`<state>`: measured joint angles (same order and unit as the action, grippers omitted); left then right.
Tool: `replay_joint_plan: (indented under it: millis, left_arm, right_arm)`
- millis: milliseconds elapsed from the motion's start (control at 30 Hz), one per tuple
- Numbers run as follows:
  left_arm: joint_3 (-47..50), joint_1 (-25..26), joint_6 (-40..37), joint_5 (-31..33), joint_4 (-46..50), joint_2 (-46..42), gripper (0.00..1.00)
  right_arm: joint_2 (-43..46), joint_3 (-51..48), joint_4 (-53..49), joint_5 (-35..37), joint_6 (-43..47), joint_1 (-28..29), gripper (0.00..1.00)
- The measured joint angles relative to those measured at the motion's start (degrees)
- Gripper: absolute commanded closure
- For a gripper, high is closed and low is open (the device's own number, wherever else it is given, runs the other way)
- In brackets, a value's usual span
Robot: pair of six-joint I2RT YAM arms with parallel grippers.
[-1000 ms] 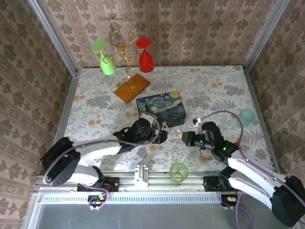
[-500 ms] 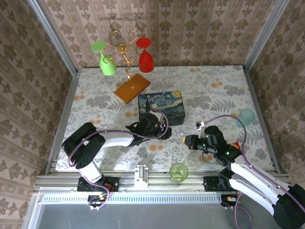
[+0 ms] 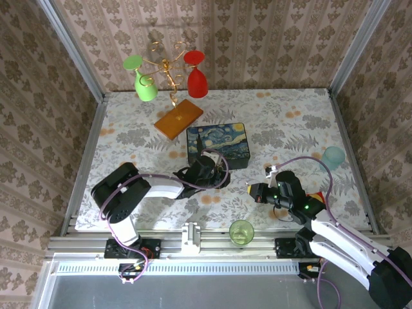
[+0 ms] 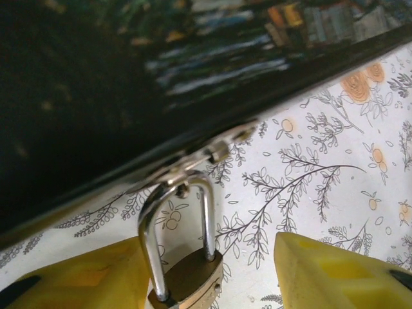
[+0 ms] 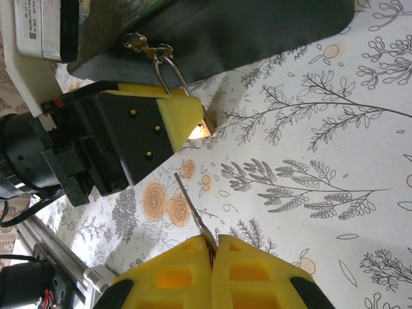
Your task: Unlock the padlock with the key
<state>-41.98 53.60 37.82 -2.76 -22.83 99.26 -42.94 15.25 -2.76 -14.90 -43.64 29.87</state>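
The overhead view is bright and even, with only soft shadows on the bench; the left wrist view is dim, the box close and blurred. The shackle of the padlock glints.

The box sits on the surface a little left of centre; the padlock hangs from the hasp on the box's near edge and lies on the surface just before it; the left pincer lies near of the box, its fingers spread to either side of the padlock, one just beside the lock body, the other apart from it; to the right and slightly nearer, the right pincer grips the key, whose tip points left toward the padlock, apart from it; a stand is behind the box at far left, with two glasses hanging on it; a tumbler stands at the near edge between the arms; a cup is by the right edge.
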Motion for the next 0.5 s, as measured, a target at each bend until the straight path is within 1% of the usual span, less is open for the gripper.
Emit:
replay_joint_plan:
  millis: [200, 333, 433, 500]
  left_arm:
    - [0.7, 0.5, 0.9, 0.7, -0.8, 0.4, 0.64]
    - [1.2, 0.8, 1.3, 1.2, -1.2, 0.4, 0.66]
    - [1.2, 1.0, 1.9, 1.7, -1.4, 0.6, 0.69]
    - [1.4, 1.2, 2.6, 2.2, -2.0, 0.8, 0.73]
  right_arm:
    - [-1.2, 0.0, 1.2, 0.0, -0.1, 0.0, 1.00]
    - [-2.1, -0.1, 2.0, 0.0, -0.1, 0.0, 1.00]
    - [-2.8, -0.1, 2.7, 0.0, -0.1, 0.0, 1.00]
    - [-3.3, -0.2, 3.0, 0.0, -0.1, 0.0, 1.00]
